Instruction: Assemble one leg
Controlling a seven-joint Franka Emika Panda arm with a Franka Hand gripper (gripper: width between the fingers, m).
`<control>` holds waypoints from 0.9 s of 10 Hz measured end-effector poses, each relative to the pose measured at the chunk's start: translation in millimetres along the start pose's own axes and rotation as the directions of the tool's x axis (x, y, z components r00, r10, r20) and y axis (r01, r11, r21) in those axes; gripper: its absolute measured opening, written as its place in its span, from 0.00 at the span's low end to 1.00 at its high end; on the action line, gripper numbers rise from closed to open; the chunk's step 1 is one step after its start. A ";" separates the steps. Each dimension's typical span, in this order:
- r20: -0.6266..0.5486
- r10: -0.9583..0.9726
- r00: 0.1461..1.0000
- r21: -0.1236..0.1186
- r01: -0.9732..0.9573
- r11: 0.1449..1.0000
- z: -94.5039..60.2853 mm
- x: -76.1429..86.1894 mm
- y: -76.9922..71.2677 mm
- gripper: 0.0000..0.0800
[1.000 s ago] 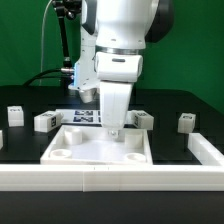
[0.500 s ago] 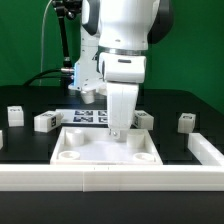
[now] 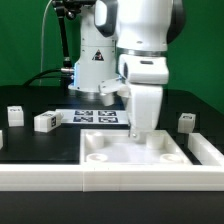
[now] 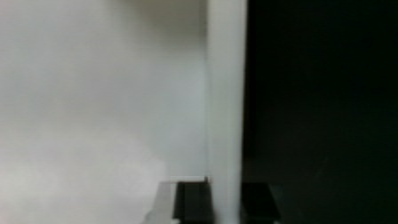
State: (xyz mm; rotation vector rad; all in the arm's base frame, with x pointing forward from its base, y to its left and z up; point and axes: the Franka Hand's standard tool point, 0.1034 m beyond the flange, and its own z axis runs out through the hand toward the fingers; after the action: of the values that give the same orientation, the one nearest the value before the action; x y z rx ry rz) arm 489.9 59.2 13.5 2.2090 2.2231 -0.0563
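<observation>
Three legs, small white tagged blocks, lie on the black table: one (image 3: 14,114) at the exterior view's far left, one (image 3: 45,121) beside it, one (image 3: 186,122) at the right. My gripper (image 3: 139,132) is far from them, at the back edge of the large white square plate (image 3: 110,152) with corner recesses. In the wrist view the plate's flat face (image 4: 107,100) fills one side, and its edge runs between my two dark fingers (image 4: 192,203). My gripper (image 4: 226,195) is shut on that edge.
The marker board (image 3: 98,116) lies flat behind the plate. A white L-shaped wall (image 3: 110,180) runs along the table's front and up the exterior view's right side (image 3: 206,150), close to the plate. A green backdrop stands behind.
My arm has moved towards the exterior view's right, and the white plate has slid with it towards the right wall. The legs have not moved.
</observation>
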 end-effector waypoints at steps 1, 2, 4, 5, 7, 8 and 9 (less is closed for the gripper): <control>0.000 0.000 1.000 0.003 0.000 1.000 -0.3 8.0 0.3 0.07; 0.002 -0.001 1.000 0.005 0.001 1.000 -0.5 16.6 0.7 0.07; 0.003 -0.002 1.000 0.013 0.002 1.000 -1.0 25.5 1.0 0.07; 0.002 0.000 1.000 0.013 0.000 1.000 -0.8 24.4 0.7 0.07; 0.003 0.001 1.000 0.014 -0.001 1.000 -0.3 24.3 0.3 0.08; 0.003 0.001 1.000 0.014 -0.001 1.000 -0.1 24.0 0.3 0.40; 0.003 0.001 1.000 0.014 -0.001 1.000 0.0 23.9 0.2 0.40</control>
State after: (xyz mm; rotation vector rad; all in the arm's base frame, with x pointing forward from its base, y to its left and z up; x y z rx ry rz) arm 490.0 83.2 12.8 2.2162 2.2270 -0.0753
